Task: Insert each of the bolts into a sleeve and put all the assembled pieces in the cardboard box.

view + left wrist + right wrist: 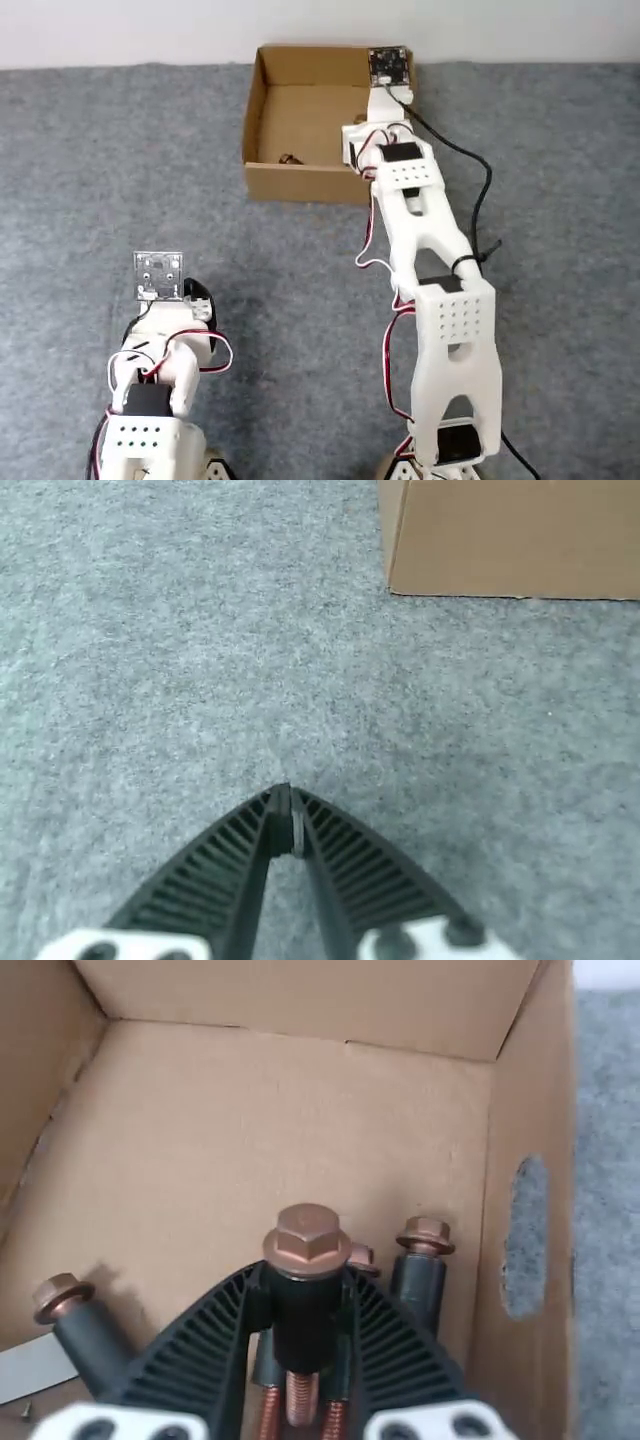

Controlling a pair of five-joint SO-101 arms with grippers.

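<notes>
My right gripper [305, 1285] hangs inside the cardboard box [250, 1130], shut on an assembled piece [306, 1242]: a black sleeve with a copper bolt through it, hex head up, held upright. At least three more assembled pieces lie on the box floor, among them one [424, 1265] close by the side wall and one [72, 1322] leaning on the other side. In the high view one piece [290, 160] lies against the box's near wall. My left gripper [287, 808] is shut on nothing, low over grey carpet, well short of the box [510, 535].
Grey carpet [120, 180] covers the whole table. The box [300, 110] sits at the far middle, with the right arm [420, 210] stretched over its right corner. The left arm [165, 350] is folded at the near left.
</notes>
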